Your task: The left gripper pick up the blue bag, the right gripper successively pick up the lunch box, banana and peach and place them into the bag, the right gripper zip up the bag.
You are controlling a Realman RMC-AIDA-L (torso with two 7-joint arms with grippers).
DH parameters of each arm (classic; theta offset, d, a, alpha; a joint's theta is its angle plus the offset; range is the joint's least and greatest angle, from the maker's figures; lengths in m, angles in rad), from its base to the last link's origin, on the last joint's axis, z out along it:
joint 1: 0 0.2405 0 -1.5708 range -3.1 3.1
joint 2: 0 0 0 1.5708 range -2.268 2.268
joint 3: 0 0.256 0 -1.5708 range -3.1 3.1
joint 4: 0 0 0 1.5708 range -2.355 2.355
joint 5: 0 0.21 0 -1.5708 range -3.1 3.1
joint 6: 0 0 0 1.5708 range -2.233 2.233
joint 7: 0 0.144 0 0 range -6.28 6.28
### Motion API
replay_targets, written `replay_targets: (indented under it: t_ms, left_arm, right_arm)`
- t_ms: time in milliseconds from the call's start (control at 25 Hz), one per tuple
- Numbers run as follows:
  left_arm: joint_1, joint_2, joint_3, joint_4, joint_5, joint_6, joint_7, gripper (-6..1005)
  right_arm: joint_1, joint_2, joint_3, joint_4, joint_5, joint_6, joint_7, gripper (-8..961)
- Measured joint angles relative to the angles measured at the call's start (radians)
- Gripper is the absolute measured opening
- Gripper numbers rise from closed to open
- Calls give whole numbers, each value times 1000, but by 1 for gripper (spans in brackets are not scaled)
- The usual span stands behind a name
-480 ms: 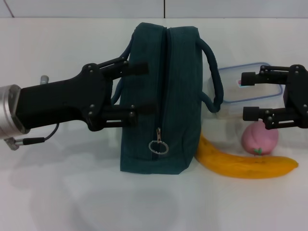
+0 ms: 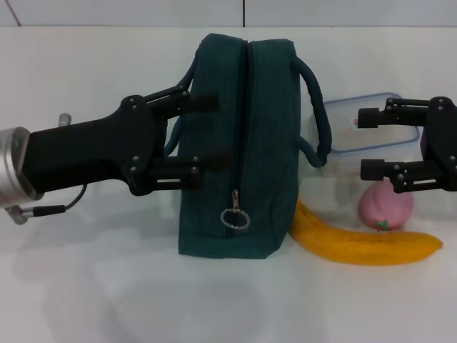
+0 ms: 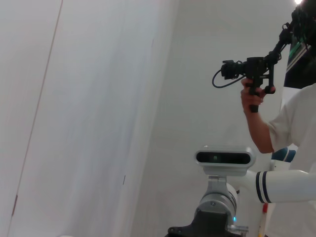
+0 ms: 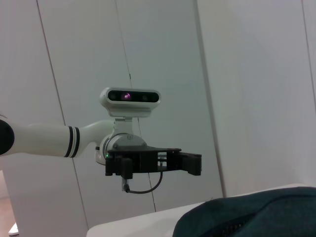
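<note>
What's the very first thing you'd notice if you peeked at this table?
A big blue bag stands in the middle of the white table, zipped shut, with the open left gripper above its left side. To its right lie a yellow banana, a pink peach and a clear lunch box with a blue rim. The open right gripper hangs over the lunch box.

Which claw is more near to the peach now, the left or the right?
The right claw is nearer: it hovers open just above the peach. The left claw is far across, at the blue bag.
</note>
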Motion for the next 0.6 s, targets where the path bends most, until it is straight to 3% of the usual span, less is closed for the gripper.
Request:
replay_targets:
  t_ms: [240, 400, 600]
  left_arm:
    - [-10, 1, 1, 7, 0, 0, -30, 879]
    - [-50, 27, -50, 82, 51, -6, -265, 876]
    - [-133, 58, -179, 210, 231, -64, -584, 873]
  right_arm:
    - [-1, 2, 0, 4, 0, -1, 0, 782]
    - [-5, 3, 2, 6, 0, -6, -2, 782]
    - [-25, 4, 6, 12, 0, -3, -17, 782]
